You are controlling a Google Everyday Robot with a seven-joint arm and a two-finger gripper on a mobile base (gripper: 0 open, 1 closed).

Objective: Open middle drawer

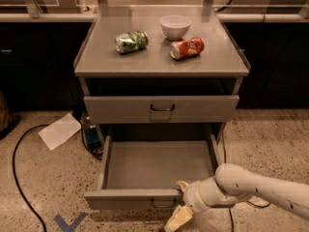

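Observation:
The middle drawer is pulled far out of the grey cabinet and shows its shallow, empty grey tray. Its front panel faces the floor side and carries a small dark wire handle. My gripper sits at the right end of that handle, against the front panel, with the white arm reaching in from the lower right. The drawer above is closed. What lies below the open drawer is hidden.
On the cabinet top lie a green can and a red can, with a white bowl behind them. A white sheet, a black cable and a blue floor mark are at the left.

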